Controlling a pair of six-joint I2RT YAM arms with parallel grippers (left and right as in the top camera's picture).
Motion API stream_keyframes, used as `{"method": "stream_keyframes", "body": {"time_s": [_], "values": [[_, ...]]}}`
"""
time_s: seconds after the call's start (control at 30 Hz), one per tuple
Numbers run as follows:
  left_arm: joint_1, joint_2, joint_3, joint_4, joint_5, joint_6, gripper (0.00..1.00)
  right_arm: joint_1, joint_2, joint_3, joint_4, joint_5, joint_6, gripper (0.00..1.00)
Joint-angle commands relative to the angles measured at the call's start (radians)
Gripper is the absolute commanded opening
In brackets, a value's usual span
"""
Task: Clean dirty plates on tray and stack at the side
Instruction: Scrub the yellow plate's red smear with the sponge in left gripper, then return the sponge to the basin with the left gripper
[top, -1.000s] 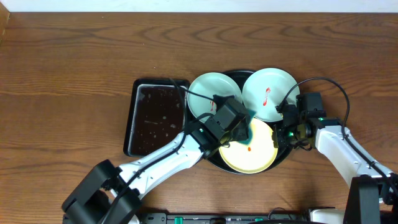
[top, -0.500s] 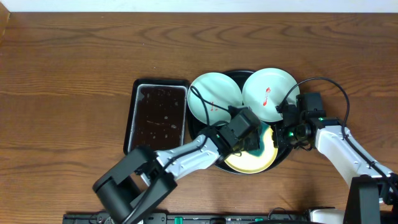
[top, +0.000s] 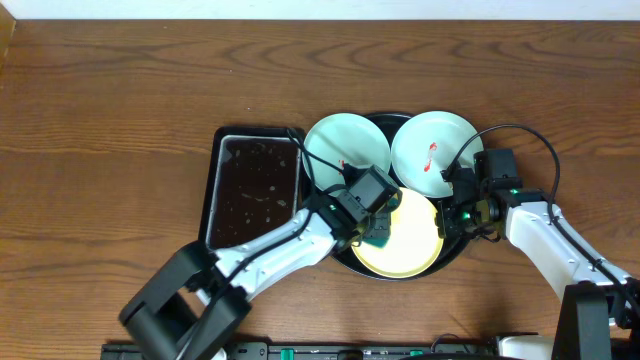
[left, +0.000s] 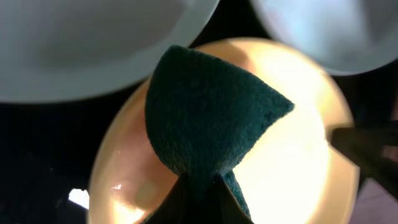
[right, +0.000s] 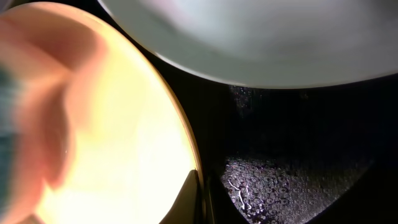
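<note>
The black round tray (top: 455, 252) holds three plates. The pale yellow plate (top: 410, 240) lies at the front; it also fills the left wrist view (left: 298, 168) and the right wrist view (right: 106, 124). Two mint-blue plates, one at the left (top: 335, 150) and one at the right (top: 432, 148), each carry a red smear. My left gripper (top: 372, 228) is shut on a teal sponge (left: 205, 118) pressed on the yellow plate's left part. My right gripper (top: 450, 218) is shut on the yellow plate's right rim (right: 198, 186).
A rectangular metal-rimmed tray (top: 252, 190) with brown liquid stands left of the black tray. Brown wooden table (top: 120, 120) lies all round. Black cables loop over the plates near both wrists.
My left gripper with the sponge has swept left across the yellow plate, from its right-centre to its left part. The teal patch seen earlier on the plate was the sponge. The right arm has held still.
</note>
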Motion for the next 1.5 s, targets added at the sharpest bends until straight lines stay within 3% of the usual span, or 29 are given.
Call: {"method": "stream_keyframes", "body": {"time_s": [0.0,0.43,0.7,0.87,1.33,1.43,1.47], "values": [[0.003,-0.076,-0.003,0.026,-0.04,0.058,0.07,0.004,0.005,0.014,0.003,0.01,0.001,0.01],[-0.08,0.06,-0.003,0.13,-0.034,0.04,0.07,0.004,0.005,0.014,0.003,0.01,0.001,0.01],[-0.056,0.097,-0.003,0.037,-0.068,0.211,0.07,0.004,0.005,0.014,0.003,0.011,0.001,0.01],[-0.016,0.049,-0.003,-0.01,-0.066,0.27,0.07,0.004,0.005,0.014,0.008,0.011,0.001,0.01],[0.065,-0.244,-0.003,-0.056,-0.067,0.294,0.07,0.004,0.005,0.014,0.007,0.011,0.001,0.01],[0.139,-0.282,-0.003,-0.12,-0.067,0.295,0.07,0.004,0.005,0.014,0.008,0.011,0.001,0.07],[0.174,-0.29,-0.003,-0.15,-0.067,0.295,0.07,0.004,0.005,0.014,0.009,0.011,0.001,0.19]]}}
